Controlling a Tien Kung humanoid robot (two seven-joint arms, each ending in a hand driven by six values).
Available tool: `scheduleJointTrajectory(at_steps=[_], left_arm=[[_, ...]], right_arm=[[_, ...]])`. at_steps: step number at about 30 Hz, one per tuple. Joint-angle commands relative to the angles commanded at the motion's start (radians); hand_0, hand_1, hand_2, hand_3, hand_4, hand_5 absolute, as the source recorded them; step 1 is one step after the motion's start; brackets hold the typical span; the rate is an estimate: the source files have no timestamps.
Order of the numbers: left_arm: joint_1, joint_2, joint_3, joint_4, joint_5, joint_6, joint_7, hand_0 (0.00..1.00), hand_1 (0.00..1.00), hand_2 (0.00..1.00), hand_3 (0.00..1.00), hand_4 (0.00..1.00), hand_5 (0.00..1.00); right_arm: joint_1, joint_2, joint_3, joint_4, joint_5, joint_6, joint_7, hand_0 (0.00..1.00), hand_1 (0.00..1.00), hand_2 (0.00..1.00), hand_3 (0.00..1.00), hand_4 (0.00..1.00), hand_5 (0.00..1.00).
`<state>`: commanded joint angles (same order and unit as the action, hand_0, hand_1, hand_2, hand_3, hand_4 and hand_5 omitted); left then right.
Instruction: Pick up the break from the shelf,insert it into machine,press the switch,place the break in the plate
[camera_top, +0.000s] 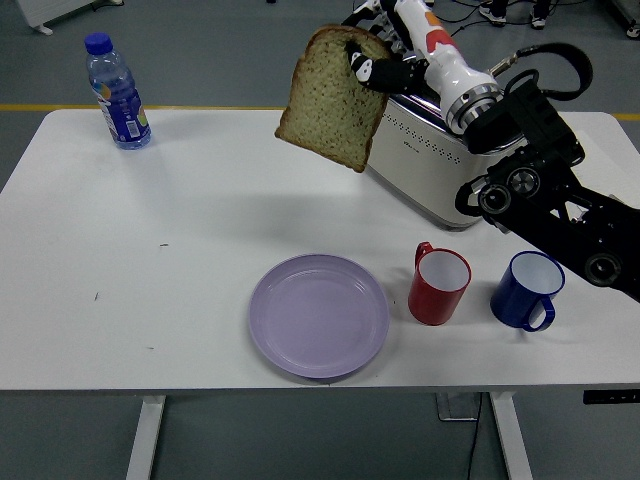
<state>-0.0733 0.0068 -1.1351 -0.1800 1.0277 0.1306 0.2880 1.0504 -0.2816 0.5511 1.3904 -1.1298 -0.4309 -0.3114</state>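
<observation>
Right hand (375, 62) pinching the top right corner of the bread slice (332, 97), fingers curled on it. Slice held in the air, tilted, left of the toaster (425, 165) and above the white table (150, 270) (well clear of the surface). Purple plate (318, 314) near the front edge; red mug (438, 284) and blue mug (527, 290) to its right. Water bottle (116, 91) at the far left corner.

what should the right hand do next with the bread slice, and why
Probably carry it forward and down toward the purple plate. The right hand holds the bread slice in the air, already out of the toaster and left of it. The plate lies nearer the table's near edge, with nothing on it, so the slice still has to travel before it can be released.
</observation>
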Motion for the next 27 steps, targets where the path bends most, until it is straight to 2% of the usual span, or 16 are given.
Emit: scheduleJointTrajectory(at_steps=[5, 11, 19, 26, 27], left_arm=[[-0.001, -0.002, 0.000, 0.000, 0.002, 0.000, 0.000, 0.631, 0.581, 0.620, 0.714, 0.529, 0.979], [0.001, -0.003, -0.004, 0.000, 0.008, 0.000, 0.000, 0.631, 0.583, 0.621, 0.712, 0.528, 0.982], [0.004, -0.005, -0.008, 0.000, 0.018, -0.001, 0.001, 0.630, 0.581, 0.622, 0.713, 0.528, 0.982], [0.006, -0.006, -0.004, 0.000, 0.017, -0.002, 0.000, 0.630, 0.583, 0.623, 0.715, 0.527, 0.982], [0.006, -0.006, -0.003, 0.000, 0.018, -0.002, 0.001, 0.630, 0.582, 0.624, 0.712, 0.526, 0.981]], right_arm=[[-0.044, -0.038, -0.082, 0.072, 0.129, 0.031, -0.015, 0.213, 0.281, 0.383, 0.478, 0.437, 0.002], [-0.079, -0.063, -0.181, 0.100, 0.215, 0.059, -0.025, 0.212, 0.282, 0.382, 0.477, 0.435, 0.002], [-0.116, -0.041, -0.243, 0.057, 0.241, 0.059, -0.014, 0.212, 0.280, 0.382, 0.476, 0.437, 0.002], [-0.152, 0.003, -0.263, -0.013, 0.281, 0.042, 0.016, 0.209, 0.278, 0.380, 0.476, 0.443, 0.002], [-0.157, 0.014, -0.265, -0.025, 0.285, 0.040, 0.022, 0.238, 0.280, 0.381, 0.481, 0.446, 0.002]])
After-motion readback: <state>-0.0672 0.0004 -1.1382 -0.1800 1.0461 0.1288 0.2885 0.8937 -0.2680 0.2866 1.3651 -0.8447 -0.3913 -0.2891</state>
